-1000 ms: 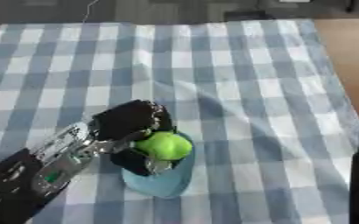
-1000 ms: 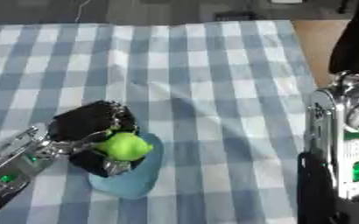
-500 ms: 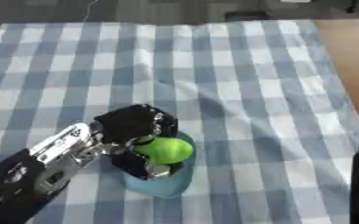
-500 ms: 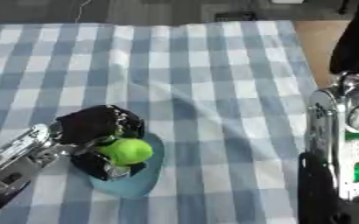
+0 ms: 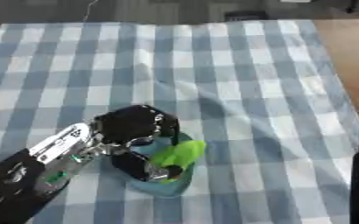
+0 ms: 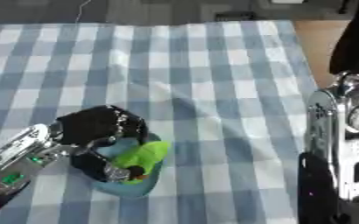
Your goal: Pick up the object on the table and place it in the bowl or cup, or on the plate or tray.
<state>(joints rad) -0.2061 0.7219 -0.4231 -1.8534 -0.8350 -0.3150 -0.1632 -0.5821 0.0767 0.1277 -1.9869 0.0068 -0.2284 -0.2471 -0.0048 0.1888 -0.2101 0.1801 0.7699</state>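
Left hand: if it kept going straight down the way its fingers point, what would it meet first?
Probably the blue cup: the left hand is curled on the green object right over the cup's opening, fingers reaching inside. Depth is unclear.

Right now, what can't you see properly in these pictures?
- Green object: blurred in both views, so its kind is unclear.
- Blue cup: the left robot hand covers its near-left side.
- Right robot hand: cut off by the right edge, only part of it shows.
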